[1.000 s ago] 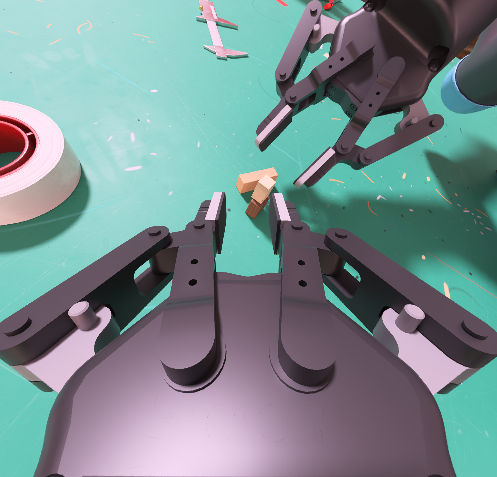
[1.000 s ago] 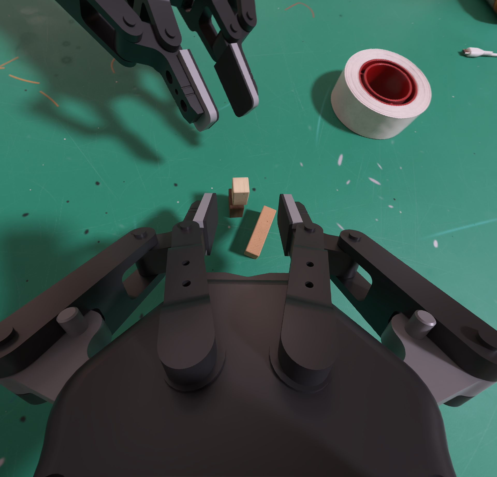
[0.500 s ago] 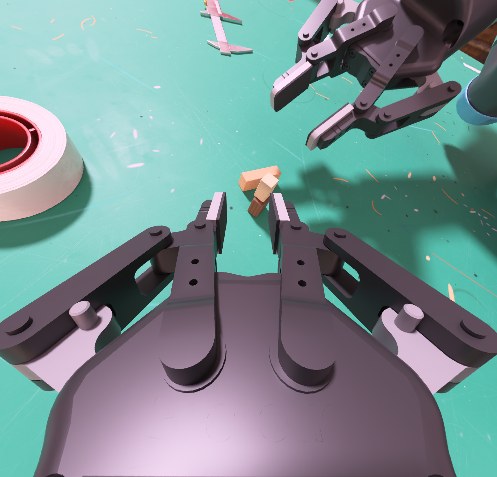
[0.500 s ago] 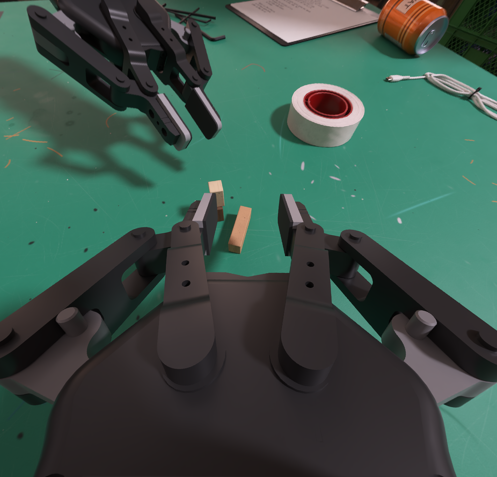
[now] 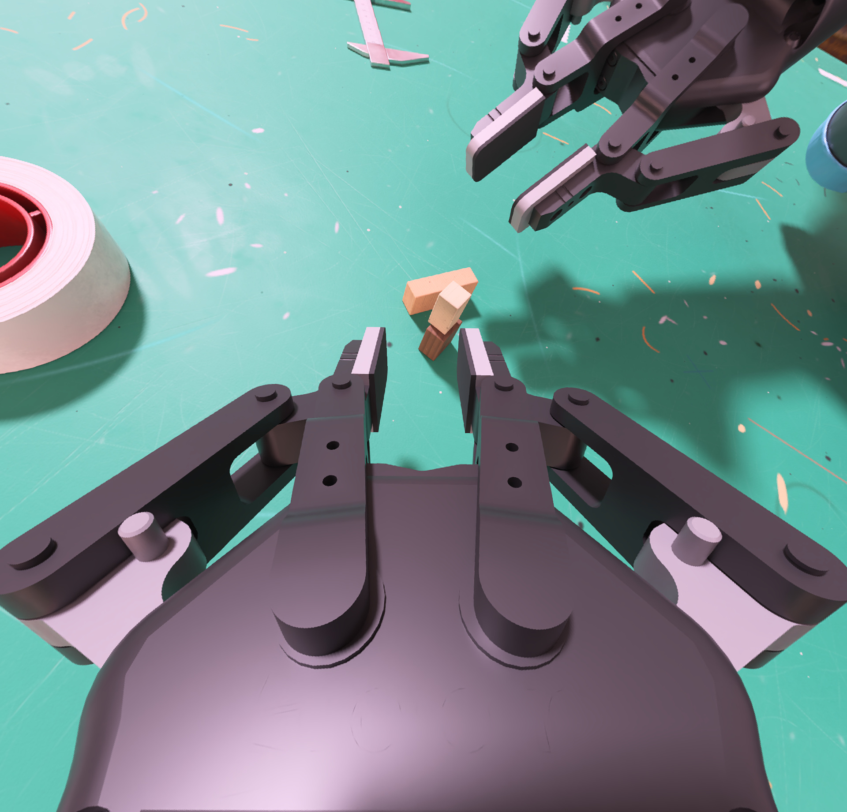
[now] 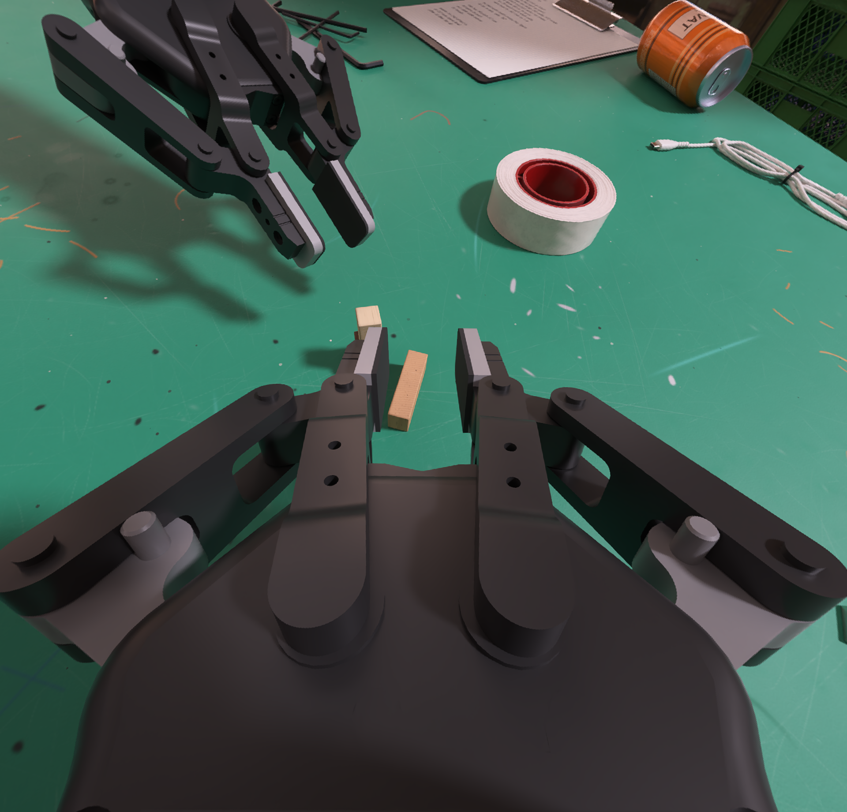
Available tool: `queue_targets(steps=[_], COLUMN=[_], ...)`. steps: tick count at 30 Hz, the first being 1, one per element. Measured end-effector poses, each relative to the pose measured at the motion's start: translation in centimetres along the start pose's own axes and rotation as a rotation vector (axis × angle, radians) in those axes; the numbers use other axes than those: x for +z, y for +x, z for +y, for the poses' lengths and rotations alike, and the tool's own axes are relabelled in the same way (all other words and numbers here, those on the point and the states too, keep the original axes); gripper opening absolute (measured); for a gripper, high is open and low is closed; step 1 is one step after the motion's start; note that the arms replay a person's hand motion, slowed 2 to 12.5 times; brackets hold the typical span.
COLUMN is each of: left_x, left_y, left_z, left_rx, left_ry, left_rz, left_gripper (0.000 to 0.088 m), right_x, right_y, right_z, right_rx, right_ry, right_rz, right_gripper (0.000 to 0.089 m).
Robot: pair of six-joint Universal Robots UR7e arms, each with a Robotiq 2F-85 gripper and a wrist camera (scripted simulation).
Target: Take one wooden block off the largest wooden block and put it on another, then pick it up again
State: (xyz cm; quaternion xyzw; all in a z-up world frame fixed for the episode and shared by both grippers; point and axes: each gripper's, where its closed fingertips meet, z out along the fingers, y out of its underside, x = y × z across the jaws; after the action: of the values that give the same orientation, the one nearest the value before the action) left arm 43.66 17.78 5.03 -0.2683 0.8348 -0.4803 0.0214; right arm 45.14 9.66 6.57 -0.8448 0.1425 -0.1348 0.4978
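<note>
Pale block (image 5: 450, 307) sat stacked on a darker block (image 5: 435, 342), ready for lifting, while left claw (image 5: 420, 337) and right claw (image 6: 421, 337) hung half-spread, empty, above the counter (image 5: 275, 148).

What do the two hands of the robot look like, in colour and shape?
Both the left hand and the right hand are dark grey, each with two flat fingers on hinged bars, pale grey fingertip pads, light grey side brackets with round pins, and a rounded body. No cables show.

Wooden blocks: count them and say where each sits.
3. The long block lies flat on the mat. The dark block stands beside it, with the pale block on top. None seems hidden.
</note>
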Motion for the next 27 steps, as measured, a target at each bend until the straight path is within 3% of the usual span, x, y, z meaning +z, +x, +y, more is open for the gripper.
queue_targets(steps=[4, 27], left_x=[0.07, 0.13], left_y=[0.02, 0.03], left_z=[0.08, 0.16], left_rx=[0.004, 0.002], left_ry=[-0.007, -0.014], left_rz=[-0.003, 0.000], left_gripper=[0.0281, 0.0280], right_x=[0.06, 0.08], right_y=[-0.16, -0.28], right_z=[0.08, 0.17], right_rx=[-0.014, -0.003], right_ry=[-0.006, -0.011], right_rz=[-0.001, -0.023], right_gripper=[0.0240, 0.0270])
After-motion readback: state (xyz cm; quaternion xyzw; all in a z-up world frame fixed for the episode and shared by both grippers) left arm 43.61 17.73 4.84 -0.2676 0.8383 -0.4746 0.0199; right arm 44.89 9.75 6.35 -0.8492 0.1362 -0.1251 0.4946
